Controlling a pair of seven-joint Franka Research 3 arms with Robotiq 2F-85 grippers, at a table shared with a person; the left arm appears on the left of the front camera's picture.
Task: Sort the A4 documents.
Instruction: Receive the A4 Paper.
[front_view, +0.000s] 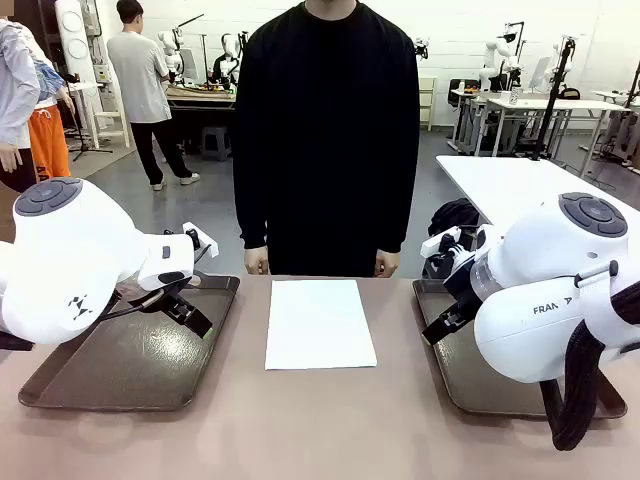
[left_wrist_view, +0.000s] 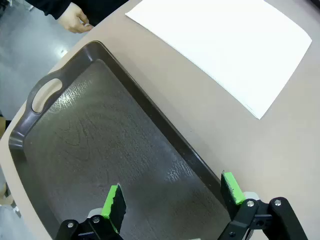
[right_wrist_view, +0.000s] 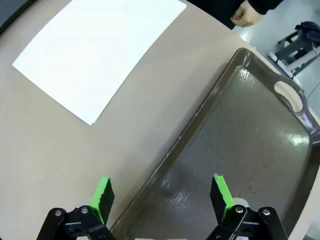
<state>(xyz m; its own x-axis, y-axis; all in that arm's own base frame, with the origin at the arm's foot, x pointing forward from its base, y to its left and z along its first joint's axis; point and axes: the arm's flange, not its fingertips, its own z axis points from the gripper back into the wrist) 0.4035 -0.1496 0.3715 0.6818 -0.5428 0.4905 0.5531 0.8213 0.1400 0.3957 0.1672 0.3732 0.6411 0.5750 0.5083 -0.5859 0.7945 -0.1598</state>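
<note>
A white A4 document (front_view: 319, 323) lies flat on the brown table between two dark trays; it also appears as a white sheet (left_wrist_view: 225, 45) in the left wrist view and as a white sheet (right_wrist_view: 100, 55) in the right wrist view. My left gripper (front_view: 195, 318) hovers open over the left tray (front_view: 90, 385), with nothing between its green pads (left_wrist_view: 114, 201). My right gripper (front_view: 440, 328) hangs open above the inner edge of the right tray (front_view: 480, 395), its green pads (right_wrist_view: 219, 192) apart and holding nothing.
A person in black stands at the far side, hands (front_view: 257, 262) down by the table edge. The left tray (left_wrist_view: 75, 145) and the right tray (right_wrist_view: 250, 135) both have cut-out handles and bare floors. Other tables and people are farther back.
</note>
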